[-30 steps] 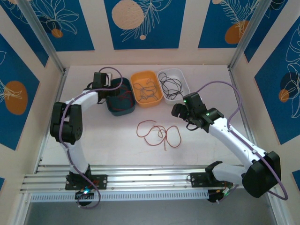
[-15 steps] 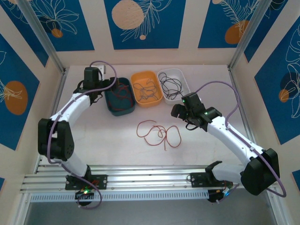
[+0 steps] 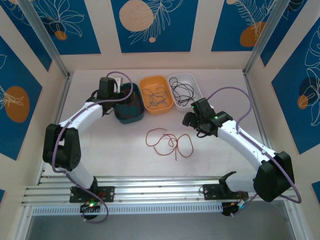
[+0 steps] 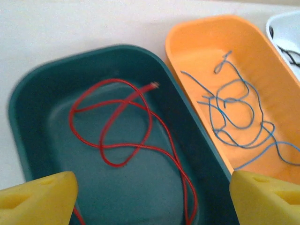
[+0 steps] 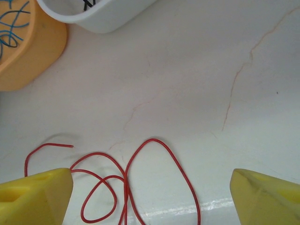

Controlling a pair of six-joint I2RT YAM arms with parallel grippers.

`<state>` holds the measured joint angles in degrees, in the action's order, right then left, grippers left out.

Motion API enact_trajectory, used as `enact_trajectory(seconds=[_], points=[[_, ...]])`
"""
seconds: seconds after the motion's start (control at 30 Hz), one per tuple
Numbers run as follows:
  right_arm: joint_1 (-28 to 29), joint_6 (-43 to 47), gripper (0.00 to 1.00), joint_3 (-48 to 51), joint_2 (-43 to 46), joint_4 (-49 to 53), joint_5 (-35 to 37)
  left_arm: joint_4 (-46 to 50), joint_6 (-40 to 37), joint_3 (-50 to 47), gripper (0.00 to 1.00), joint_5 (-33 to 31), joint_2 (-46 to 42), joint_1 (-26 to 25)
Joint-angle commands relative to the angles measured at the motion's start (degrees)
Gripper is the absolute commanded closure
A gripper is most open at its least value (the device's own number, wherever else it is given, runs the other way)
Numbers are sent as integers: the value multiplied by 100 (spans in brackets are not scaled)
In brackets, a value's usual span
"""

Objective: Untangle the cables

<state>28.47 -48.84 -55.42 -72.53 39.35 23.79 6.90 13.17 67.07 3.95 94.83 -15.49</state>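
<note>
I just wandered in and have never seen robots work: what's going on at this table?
Two robot arms seem to be sorting thin cables by colour. A red cable lies in the teal bin, blue cables in the orange bin, black cables in the white bin. The left arm holds its open jaws above the teal bin. The right arm holds its open jaws over a tangle of red cables on the table. Neither grips anything.

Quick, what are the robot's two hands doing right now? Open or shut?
Left gripper: open, holding nothing.
Right gripper: open, holding nothing.
</note>
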Motion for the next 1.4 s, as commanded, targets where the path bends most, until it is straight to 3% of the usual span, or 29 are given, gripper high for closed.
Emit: enact_trajectory(seconds=[0.0,0.23,0.57,0.83,1.13,1.37], points=[[-33,-231,14,-154,-169,422,55,-9,10,-134,14,-169,13,-381],[-23,-257,19,-51,-540,734,-184,-10,183,-419,0,-781,-379,-1248],[290,-441,30,312,-859,867,-554,-446,891,-1391,0,-1307,-1410,-1812],[746,-979,37,892,-946,599,-1001,-820,1027,-1975,0,-1508,-2053,-1862],[1073,-1465,44,1144,-1347,169,-1049,-883,1010,-2057,0,-1580,-2076,-1870],[1091,-1623,64,1095,-1412,303,-605,-885,1020,-2105,0,-1583,-2084,-1865]])
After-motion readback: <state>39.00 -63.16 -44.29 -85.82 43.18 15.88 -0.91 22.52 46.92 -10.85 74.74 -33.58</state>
